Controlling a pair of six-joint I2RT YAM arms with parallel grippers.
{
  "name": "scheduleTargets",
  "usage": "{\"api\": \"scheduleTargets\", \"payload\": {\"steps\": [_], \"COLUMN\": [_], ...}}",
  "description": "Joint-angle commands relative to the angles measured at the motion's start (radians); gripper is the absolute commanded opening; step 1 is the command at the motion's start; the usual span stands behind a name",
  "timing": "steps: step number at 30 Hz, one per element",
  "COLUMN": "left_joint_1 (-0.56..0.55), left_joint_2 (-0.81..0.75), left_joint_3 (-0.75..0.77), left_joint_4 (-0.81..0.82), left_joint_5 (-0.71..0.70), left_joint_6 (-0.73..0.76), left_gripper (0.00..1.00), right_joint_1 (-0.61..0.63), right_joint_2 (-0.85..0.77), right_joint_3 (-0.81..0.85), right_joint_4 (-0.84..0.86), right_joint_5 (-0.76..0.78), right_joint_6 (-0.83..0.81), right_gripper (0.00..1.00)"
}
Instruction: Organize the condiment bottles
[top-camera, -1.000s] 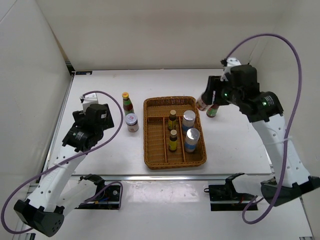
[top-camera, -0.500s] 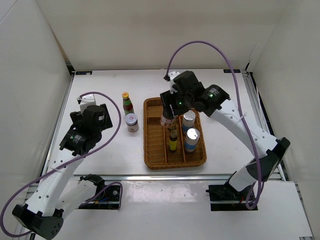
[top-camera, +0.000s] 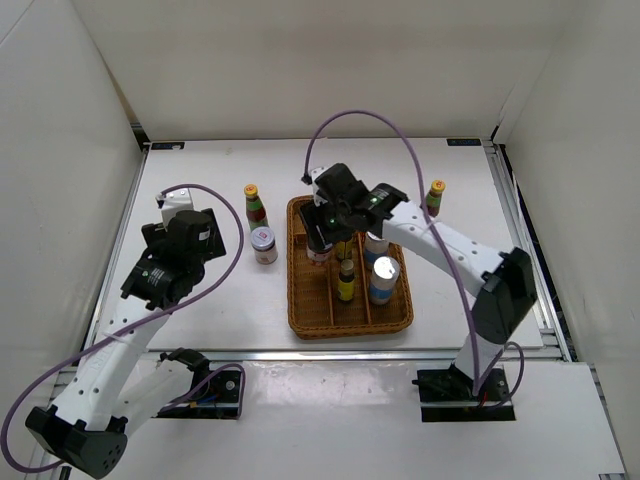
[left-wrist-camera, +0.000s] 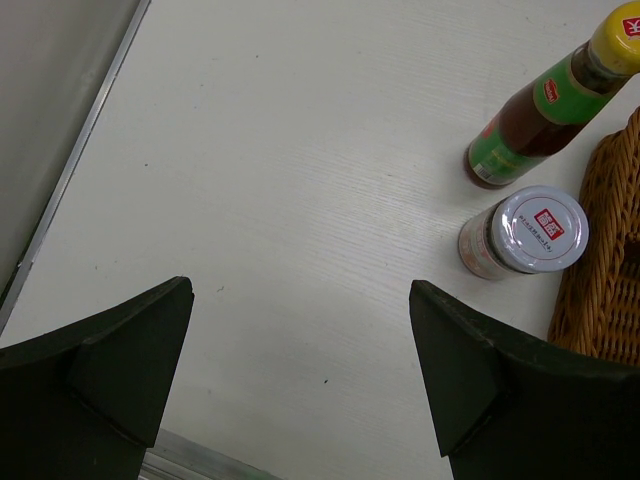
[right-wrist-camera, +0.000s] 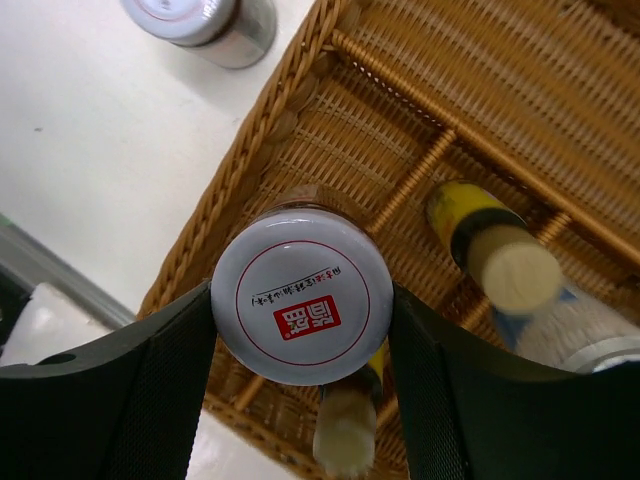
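Worktop (top-camera: 200, 300): white, carries everything listed.

Tray (top-camera: 350, 332): brown wicker with lengthwise dividers, centre of the overhead frame.

Right pincer (right-wrist-camera: 301, 340): closed on a white-lidded jar (right-wrist-camera: 300, 290) and holding it over the tray's leftmost lane, close to the rim. Whether the jar's base touches the wicker cannot be told.
Risk: if let go while it overlaps the rim or a divider, the jar would likely land tilted, then topple or roll out.

Left pincer (left-wrist-camera: 300, 365): open and empty, middle left of the overhead frame.

Tall yellow-capped bottles: one (top-camera: 255, 205) left of the tray, one (top-camera: 435, 197) to the tray's upper right, both outside it.

Silver-topped cylinders (top-camera: 384, 278): two, in the tray's right lane.

Second jar (top-camera: 264, 245): on the worktop, just left of the tray.

Small brown bottles (top-camera: 346, 282): two, in the middle lane beside the held jar.
Risk: the pincer's finger on that side could knock them over as it opens or lifts away.
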Motion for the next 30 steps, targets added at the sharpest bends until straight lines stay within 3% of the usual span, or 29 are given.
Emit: {"api": "scheduleTargets", "payload": {"steps": [1, 16, 17, 18, 19, 20, 23, 30], "left_joint_1": [0.006, 0.006, 0.006, 0.006, 0.006, 0.006, 0.006, 0.006], "left_joint_2": [-0.005, 0.004, 0.004, 0.004, 0.004, 0.004, 0.004, 0.022], "left_joint_3": [-0.002, -0.002, -0.002, -0.002, -0.002, -0.002, -0.011, -0.020], "left_joint_4": [0.021, 0.030, 0.030, 0.030, 0.030, 0.030, 0.054, 0.104], "left_joint_5": [-0.014, -0.005, -0.005, -0.005, -0.005, 0.004, 0.054, 0.215], "left_joint_6": [0.003, 0.012, 0.012, 0.012, 0.012, 0.023, 0.035, 0.086], "left_gripper": [1.00, 1.00, 1.00, 1.00, 1.00, 1.00, 1.00, 1.00], "right_joint_1": [0.014, 0.014, 0.014, 0.014, 0.014, 0.014, 0.014, 0.025], "right_joint_2": [0.033, 0.260, 0.272, 0.272, 0.272, 0.259, 0.236, 0.023], "right_joint_3": [0.003, 0.011, 0.020, 0.020, 0.020, 0.020, 0.098, 0.274], "right_joint_4": [0.170, 0.202, 0.202, 0.202, 0.193, 0.184, 0.121, 0.024], "right_joint_5": [-0.030, 0.010, 0.010, 0.010, 0.010, 0.010, 0.010, 0.117], "right_joint_6": [-0.013, 0.041, 0.050, 0.050, 0.061, 0.071, 0.081, 0.081], "right_gripper": [0.00, 0.00, 0.03, 0.14, 0.32, 0.71, 1.00, 1.00]}}
